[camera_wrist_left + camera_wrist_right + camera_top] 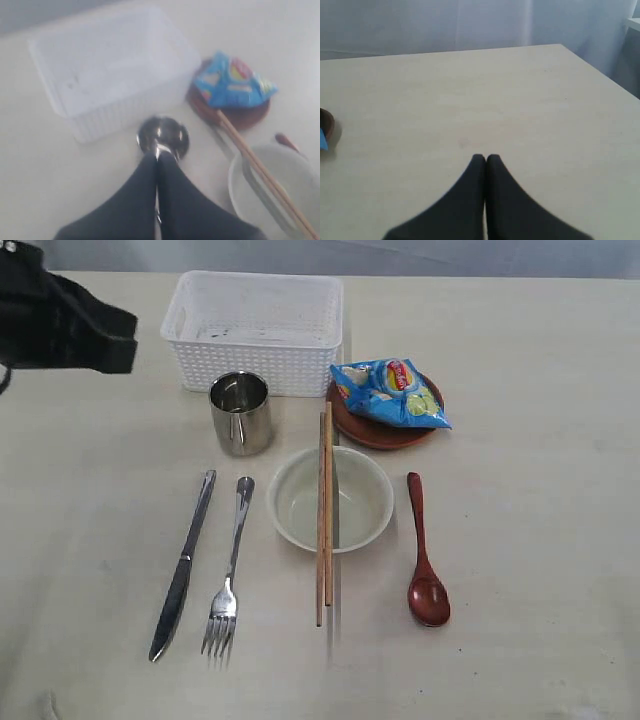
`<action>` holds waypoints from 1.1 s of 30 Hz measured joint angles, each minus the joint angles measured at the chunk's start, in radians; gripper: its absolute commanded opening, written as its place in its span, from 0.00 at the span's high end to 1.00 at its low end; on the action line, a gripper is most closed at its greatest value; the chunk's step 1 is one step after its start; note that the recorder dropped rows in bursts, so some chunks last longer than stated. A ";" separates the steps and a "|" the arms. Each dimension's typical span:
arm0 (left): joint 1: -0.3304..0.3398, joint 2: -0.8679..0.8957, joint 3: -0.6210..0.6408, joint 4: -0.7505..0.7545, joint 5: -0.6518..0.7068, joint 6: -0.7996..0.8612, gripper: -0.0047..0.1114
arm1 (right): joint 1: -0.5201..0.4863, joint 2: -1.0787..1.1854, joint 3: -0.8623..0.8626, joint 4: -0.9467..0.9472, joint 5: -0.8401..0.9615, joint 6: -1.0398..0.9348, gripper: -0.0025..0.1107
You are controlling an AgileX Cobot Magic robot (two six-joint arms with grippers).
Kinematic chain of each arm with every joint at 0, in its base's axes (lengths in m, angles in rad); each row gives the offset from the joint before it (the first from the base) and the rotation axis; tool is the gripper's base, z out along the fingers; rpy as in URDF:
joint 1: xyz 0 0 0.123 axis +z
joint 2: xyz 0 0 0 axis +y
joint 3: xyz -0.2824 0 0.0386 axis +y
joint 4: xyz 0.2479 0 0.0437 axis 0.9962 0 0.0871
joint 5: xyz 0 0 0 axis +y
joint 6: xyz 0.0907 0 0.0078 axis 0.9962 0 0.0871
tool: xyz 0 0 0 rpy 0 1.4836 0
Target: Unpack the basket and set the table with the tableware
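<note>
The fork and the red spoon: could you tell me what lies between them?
The cream bowl, with both chopsticks laid across it, sits between fork and spoon, as the exterior view shows.

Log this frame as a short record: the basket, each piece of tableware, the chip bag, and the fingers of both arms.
basket: far side in exterior view, nothing visible inside
cup: upright, in front of basket
plate: right of basket, chip bag lying on it
bowl: centre, upright, chopsticks laid across its rim
knife and fork: side by side, left of bowl
spoon: right of bowl, on table
left fingers: shut, holding nothing
right fingers: shut, over bare table
</note>
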 measured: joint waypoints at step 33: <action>0.429 -0.976 0.342 -0.061 -0.029 0.082 0.96 | 0.000 0.000 0.000 0.000 0.000 0.000 0.98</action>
